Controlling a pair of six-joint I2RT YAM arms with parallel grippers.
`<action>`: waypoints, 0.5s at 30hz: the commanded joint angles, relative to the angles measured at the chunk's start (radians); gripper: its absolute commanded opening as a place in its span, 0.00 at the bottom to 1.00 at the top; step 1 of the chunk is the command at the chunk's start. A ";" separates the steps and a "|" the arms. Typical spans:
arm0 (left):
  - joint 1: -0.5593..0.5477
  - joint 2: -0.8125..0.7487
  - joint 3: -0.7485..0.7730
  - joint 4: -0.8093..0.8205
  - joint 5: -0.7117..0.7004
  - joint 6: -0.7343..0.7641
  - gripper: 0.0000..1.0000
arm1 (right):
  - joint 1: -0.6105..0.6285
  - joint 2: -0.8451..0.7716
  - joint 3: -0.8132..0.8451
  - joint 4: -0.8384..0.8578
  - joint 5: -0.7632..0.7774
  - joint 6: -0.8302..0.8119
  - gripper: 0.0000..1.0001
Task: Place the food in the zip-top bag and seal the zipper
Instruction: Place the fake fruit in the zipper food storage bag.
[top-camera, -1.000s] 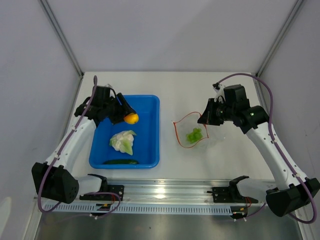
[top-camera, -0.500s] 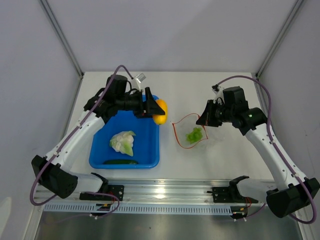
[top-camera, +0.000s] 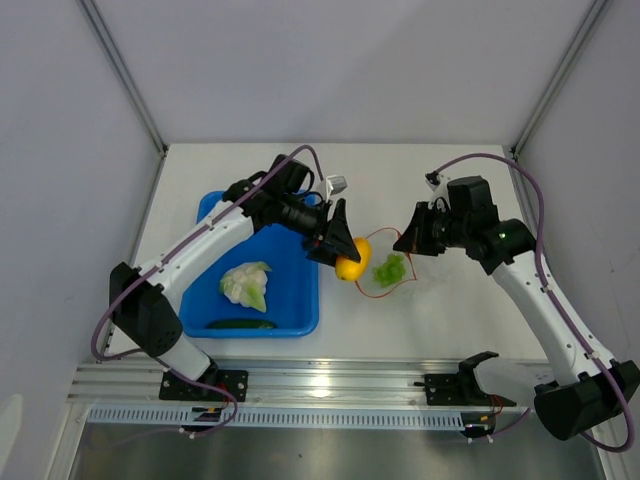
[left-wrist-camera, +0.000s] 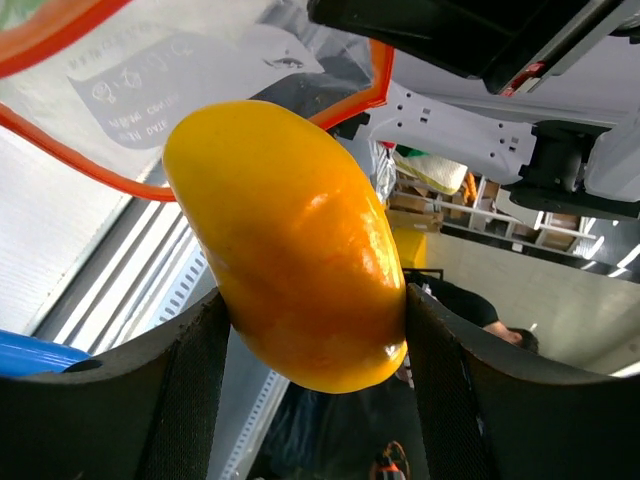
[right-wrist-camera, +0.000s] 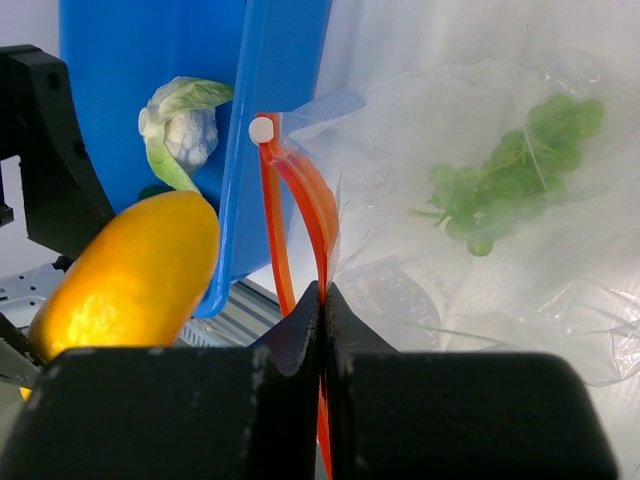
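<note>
Left wrist view first: what do the jaws have?

The left gripper (left-wrist-camera: 315, 335) stands fairly wide, and its two fingers press the sides of the orange-yellow fruit (left-wrist-camera: 290, 240). The fruit fills the gap between them and sticks out well past the tips.

And just beyond the fruit?

The clear zip-top bag (left-wrist-camera: 180, 70), with its orange-red zipper (left-wrist-camera: 100, 165) curving behind the fruit. From the top camera the fruit sits at the left rim of the bag's mouth. Whether it touches the strip I cannot tell.

What about the right gripper (right-wrist-camera: 322, 300)?

Its jaws are fully closed, pinching the zipper strip between the fingertips. From above, that grip is on the right side of the mouth, and the strip runs out from it in an open loop.

Anything inside the bag?

The green grape bunch (right-wrist-camera: 500, 170) lies within the crinkly plastic, which rests on the white table (top-camera: 450, 310).

And the other food?

The cauliflower head (top-camera: 246, 283) lies in the middle of the blue tray (top-camera: 300, 205), left of the bag. The thin dark cucumber (top-camera: 240, 324) lies along the tray's near wall, apart from the cauliflower.
</note>
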 joint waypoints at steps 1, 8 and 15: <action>-0.016 0.001 0.034 -0.024 0.087 0.013 0.04 | -0.003 -0.032 -0.005 0.025 0.017 0.008 0.00; -0.078 0.094 0.092 -0.058 0.072 -0.017 0.06 | -0.003 -0.035 -0.017 0.034 0.004 0.008 0.00; -0.109 0.140 0.150 -0.034 -0.038 -0.092 0.07 | -0.002 -0.046 -0.031 0.034 -0.012 0.006 0.00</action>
